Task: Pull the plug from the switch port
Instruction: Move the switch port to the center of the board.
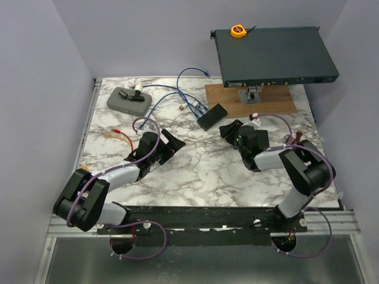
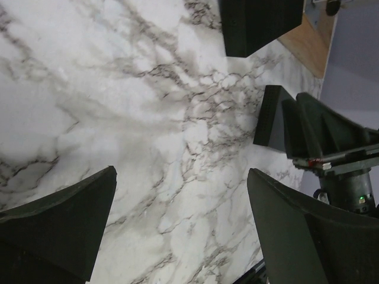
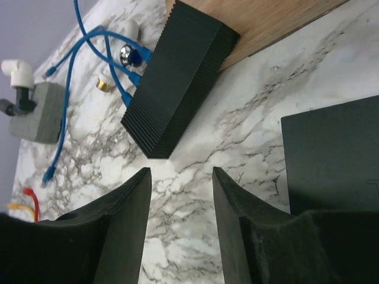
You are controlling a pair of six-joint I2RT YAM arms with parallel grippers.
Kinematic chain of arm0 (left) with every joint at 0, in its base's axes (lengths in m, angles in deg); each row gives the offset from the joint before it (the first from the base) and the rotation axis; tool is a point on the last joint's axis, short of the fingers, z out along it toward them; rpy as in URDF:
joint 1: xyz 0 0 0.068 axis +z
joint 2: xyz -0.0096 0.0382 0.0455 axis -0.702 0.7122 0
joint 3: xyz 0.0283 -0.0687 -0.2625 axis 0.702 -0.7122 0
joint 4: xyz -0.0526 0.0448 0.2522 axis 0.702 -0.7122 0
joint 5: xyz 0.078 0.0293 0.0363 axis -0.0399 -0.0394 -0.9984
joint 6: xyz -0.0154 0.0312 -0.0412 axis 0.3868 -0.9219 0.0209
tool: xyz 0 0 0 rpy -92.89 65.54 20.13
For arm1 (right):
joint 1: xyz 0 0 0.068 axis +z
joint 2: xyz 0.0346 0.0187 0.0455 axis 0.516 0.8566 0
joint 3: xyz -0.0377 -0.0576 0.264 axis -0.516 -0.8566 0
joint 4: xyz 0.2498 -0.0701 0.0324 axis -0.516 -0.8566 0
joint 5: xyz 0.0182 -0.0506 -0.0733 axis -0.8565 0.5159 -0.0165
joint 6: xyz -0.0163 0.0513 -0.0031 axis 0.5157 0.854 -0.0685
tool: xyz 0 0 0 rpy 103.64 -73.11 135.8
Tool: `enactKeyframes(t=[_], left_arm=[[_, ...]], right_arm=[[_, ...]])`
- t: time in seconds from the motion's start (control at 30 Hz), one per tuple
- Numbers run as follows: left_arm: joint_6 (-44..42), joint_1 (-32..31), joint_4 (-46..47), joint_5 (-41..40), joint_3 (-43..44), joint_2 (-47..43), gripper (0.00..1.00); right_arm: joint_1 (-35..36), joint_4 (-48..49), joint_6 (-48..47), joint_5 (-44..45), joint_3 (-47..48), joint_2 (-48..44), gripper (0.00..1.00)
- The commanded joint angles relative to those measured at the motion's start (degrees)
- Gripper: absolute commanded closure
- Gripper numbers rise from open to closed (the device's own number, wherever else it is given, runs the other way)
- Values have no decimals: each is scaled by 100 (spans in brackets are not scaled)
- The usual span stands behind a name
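Plug (image 3: pixel 126 96): blue, against ribbed black switch (image 3: pixel 177 77) | left gripper (image 2: pixel 180 177) spread wide | right gripper (image 3: pixel 180 177) partly spread

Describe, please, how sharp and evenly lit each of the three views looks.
Top external: soft, even light, everything sharp, the switch included. Left wrist: the marble table washes out pale toward the left, and the near fingers look soft. Right wrist: the ribbed black box is crisp.
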State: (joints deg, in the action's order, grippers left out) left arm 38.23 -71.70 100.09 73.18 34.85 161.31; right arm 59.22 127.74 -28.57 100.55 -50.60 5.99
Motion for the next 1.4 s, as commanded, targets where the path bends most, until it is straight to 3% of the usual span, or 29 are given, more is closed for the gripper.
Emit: enactKeyframes(t=[0.0,0.27,0.93,1.37], left_arm=[[93,-13,-42,184,-368,-479,10],[-66,-12,-345,68,-533,-1089,10],[75,-8,-56,155,-810,-1122,10],[163,-9,109,258,-902,-1119,10]], right_arm=[[-62,968,498,479,418,512,49],[-535,1066,1445,306,961,1218,47],[-821,203,1568,-225,2184,2370,48],[-676,-276,1505,-867,2365,2468,63]])
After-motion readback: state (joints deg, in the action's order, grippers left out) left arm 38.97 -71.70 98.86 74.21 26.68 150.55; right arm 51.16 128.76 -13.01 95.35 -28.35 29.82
